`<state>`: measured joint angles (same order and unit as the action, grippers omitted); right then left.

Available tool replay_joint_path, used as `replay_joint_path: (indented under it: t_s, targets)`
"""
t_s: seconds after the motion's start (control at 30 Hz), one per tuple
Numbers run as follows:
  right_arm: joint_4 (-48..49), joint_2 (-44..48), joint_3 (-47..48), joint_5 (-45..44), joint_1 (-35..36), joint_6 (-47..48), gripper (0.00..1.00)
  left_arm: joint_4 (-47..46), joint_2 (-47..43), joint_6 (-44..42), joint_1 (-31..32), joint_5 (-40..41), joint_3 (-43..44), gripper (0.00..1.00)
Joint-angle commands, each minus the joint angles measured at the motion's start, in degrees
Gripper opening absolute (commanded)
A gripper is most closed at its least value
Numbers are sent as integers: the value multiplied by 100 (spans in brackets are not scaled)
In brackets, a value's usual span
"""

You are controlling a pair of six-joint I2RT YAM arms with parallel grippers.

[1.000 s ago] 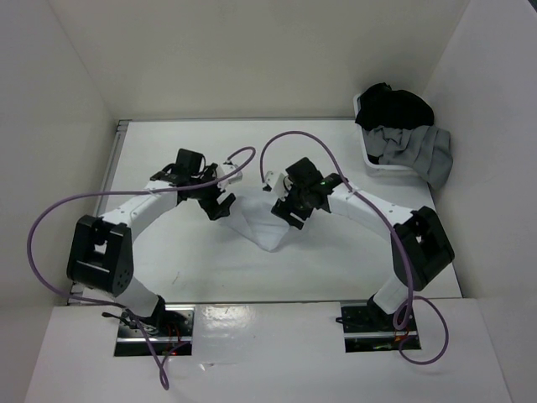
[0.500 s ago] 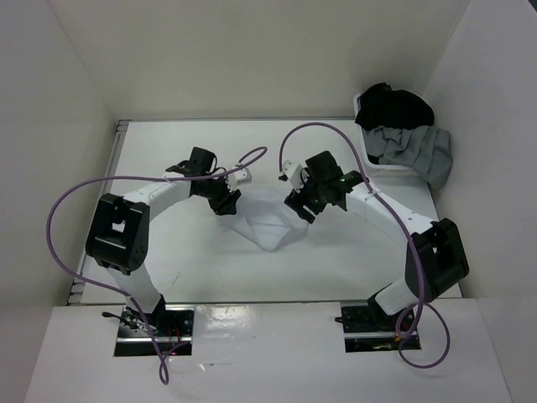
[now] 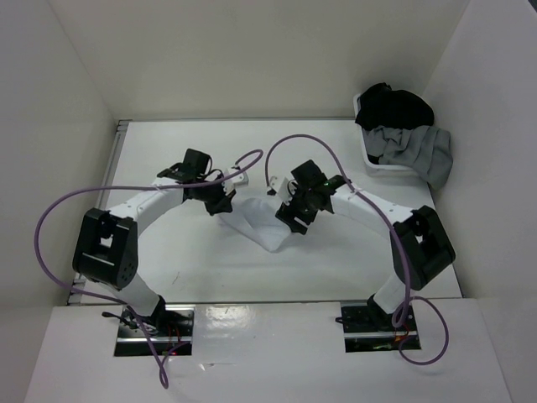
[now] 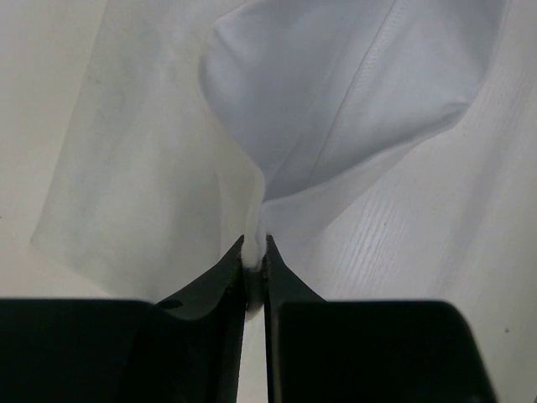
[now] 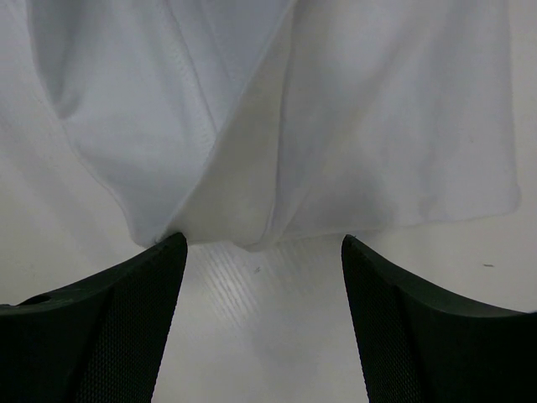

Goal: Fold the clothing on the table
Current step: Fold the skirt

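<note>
The white clothing (image 3: 258, 223) lies crumpled on the white table (image 3: 210, 269), between the two arms. My left gripper (image 3: 221, 204) is at its left edge, shut on a thin fold of the clothing (image 4: 336, 92). The pinched cloth shows between the tips of the left gripper (image 4: 254, 252). My right gripper (image 3: 290, 220) hovers over the garment's right side, open. In the right wrist view, the hemmed edge of the clothing (image 5: 352, 126) lies just ahead of the right gripper (image 5: 264, 252), with only bare table between its fingers.
A white bin (image 3: 379, 166) stands at the far right corner with a black garment (image 3: 394, 105) and a grey garment (image 3: 424, 151) spilling over it. White walls enclose the table. Purple cables loop above both arms.
The left jaws have gone from open to shut on the clothing's edge. Both arms shifted slightly away and came back; the right jaws stayed open.
</note>
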<state>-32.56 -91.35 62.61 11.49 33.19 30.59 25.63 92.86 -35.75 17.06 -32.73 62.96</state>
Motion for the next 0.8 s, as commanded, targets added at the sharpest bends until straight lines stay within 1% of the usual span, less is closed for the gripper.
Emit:
replay_joint_path:
  t_s: [0.0,0.47,0.77]
  targets:
    - [48,-93,32,160,214,166,79,82,-268,-29,-27,-146,-64,15]
    - [-391,565,-135,442,548,167,79,135,-163,24,-80,-93,-64,15]
    - [-392,496,-355,495,662,219,79,188,-163,77,-80,-93,-12,15]
